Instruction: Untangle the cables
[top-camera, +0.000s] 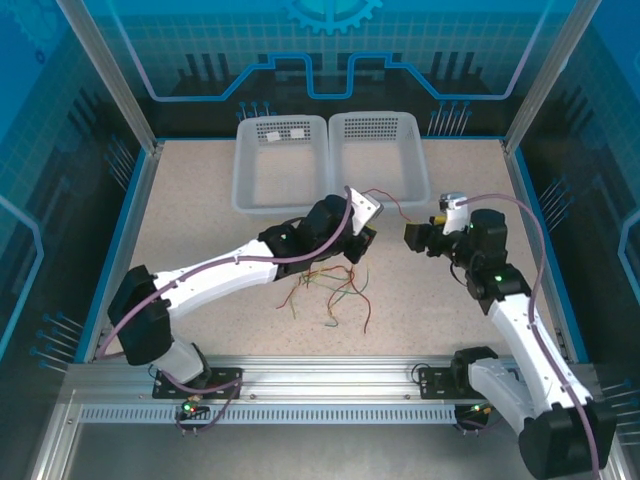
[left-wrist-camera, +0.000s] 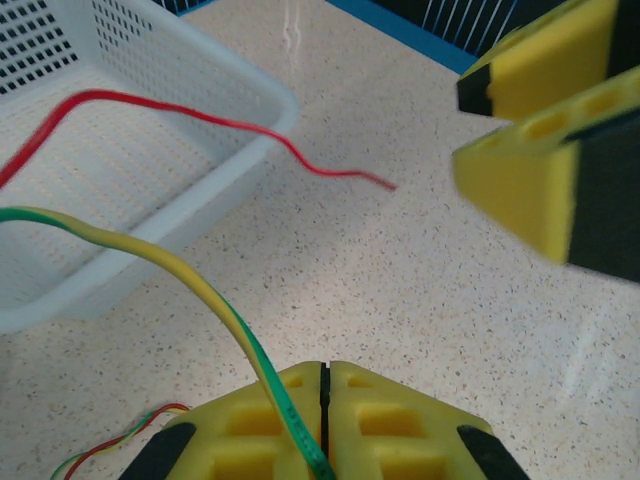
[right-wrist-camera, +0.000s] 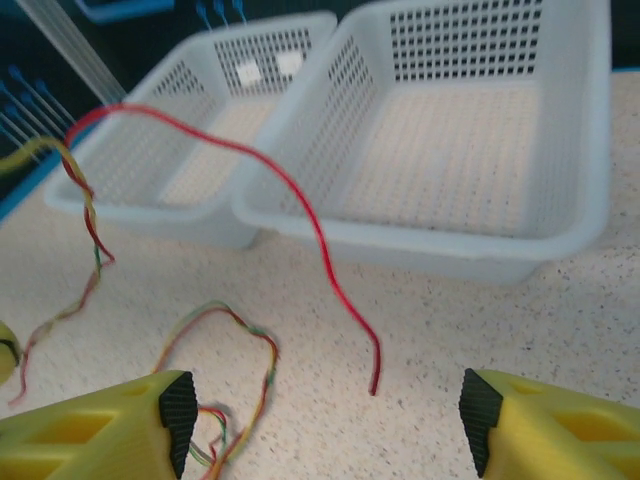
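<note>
**A:** How far along is the untangling?

**B:** Early, I'd judge. Most of the cables (top-camera: 335, 290) lie in a loose heap on the tabletop (top-camera: 200, 220), between the two arms and in front of the two white baskets (top-camera: 282, 118). The strands there cross and twist round one another.

**A:** Anything pulled free?

**B:** One red cable (right-wrist-camera: 290, 190) arcs up clear of the heap, and its free end hangs high above the tabletop in front of the baskets. Its other end runs back toward the left arm. I can't tell whether it is fully out of the twist.

**A:** And the fingers?

**B:** The left fingers (left-wrist-camera: 390, 430) are pressed together. A yellow-and-green cable (left-wrist-camera: 200, 285) runs down into the seam between them, so it looks pinched there. The right fingers (right-wrist-camera: 100, 430) stand wide apart and hold nothing, with the red cable's loose end ahead of the gap.

**A:** What's left?

**B:** Nearly all of it, I'd say: no strand lies apart on its own, and the heap needs separating one by one
</note>
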